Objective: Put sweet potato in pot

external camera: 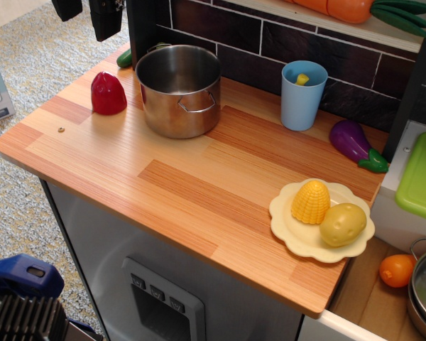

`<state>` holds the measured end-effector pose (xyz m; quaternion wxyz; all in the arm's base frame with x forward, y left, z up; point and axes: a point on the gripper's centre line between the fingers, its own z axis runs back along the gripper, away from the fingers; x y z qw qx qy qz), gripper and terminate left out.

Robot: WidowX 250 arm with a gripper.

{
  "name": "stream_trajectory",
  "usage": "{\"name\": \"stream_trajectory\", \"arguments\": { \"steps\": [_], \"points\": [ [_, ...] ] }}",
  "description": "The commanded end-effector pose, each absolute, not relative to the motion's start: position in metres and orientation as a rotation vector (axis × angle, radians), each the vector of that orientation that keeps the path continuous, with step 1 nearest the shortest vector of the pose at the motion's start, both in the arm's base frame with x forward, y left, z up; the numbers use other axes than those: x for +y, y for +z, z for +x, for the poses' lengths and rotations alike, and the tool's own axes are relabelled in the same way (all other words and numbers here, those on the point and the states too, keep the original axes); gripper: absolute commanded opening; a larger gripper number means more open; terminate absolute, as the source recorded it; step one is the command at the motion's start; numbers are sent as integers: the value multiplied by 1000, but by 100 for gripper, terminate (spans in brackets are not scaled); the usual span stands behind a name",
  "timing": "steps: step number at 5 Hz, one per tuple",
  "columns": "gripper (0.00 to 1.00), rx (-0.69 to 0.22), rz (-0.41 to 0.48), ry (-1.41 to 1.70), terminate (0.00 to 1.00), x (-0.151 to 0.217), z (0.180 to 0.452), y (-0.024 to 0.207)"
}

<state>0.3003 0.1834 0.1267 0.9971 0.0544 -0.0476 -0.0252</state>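
Potato point(108, 94) upright left of pot point(179, 89), apart. Glossy hard plastic, prob. light, slippery; grip low across wide base (tip tapers). Gripper point(86, 14) above, jaws wide open.

Dark-red sweet potato point(108, 94), silver pot point(179, 91)

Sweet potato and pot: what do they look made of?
The sweet potato looks like glossy dark-red plastic: it shows smooth, even colour and a soft highlight. The pot looks like polished stainless steel: its wall mirrors the counter, its inside looks brushed, and its loop handles are wire.
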Motion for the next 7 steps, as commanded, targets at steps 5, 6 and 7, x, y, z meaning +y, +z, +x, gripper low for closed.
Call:
{"name": "stream_trajectory", "arguments": {
  "steps": [5,6,7],
  "points": [
    [100,-263,104,-10,0,194,304,89],
    [100,-278,91,-15,0,199,308,80],
    [100,-287,72,-23,0,203,311,69]
  ]
}}
